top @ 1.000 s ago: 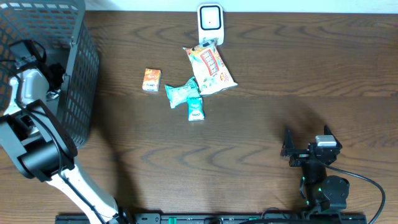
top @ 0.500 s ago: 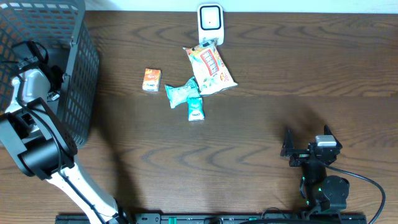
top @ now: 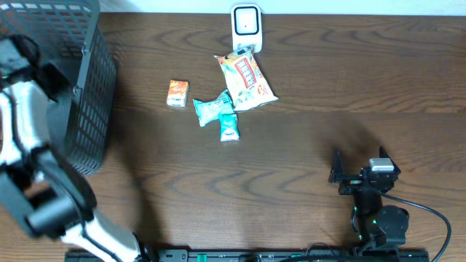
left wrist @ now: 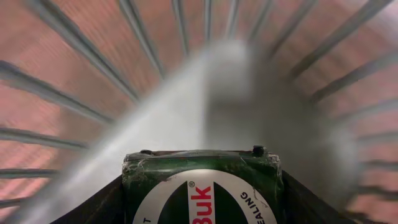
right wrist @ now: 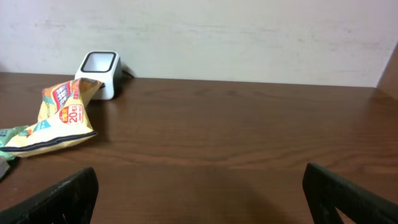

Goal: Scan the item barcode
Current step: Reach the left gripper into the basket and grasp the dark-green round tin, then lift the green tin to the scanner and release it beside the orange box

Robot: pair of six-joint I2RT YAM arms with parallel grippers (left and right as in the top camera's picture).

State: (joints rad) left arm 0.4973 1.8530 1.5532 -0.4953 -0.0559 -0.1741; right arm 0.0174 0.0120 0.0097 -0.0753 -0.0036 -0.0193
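A dark green packet (left wrist: 202, 190) with a white round label and red letters fills the bottom of the left wrist view. My left gripper (left wrist: 202, 193) is shut on it, with its dark fingers (left wrist: 99, 205) pressed against both sides. Blurred grey basket bars surround it. In the overhead view the left arm (top: 22, 109) is a blur over the basket (top: 91, 80), and the packet does not show there. The white scanner (top: 246, 25) stands at the table's far edge. My right gripper (top: 357, 175) rests near the front right, open with nothing in it (right wrist: 202, 193).
Between basket and scanner lie a yellow snack bag (top: 247, 80), an orange packet (top: 178, 93) and two teal packets (top: 212, 109). The right wrist view shows the scanner (right wrist: 99, 65) and the snack bag (right wrist: 59, 118) at its far left.
My left gripper has closed on the green packet inside the basket. The left arm has shifted and now blurs with motion. The right arm has not moved.
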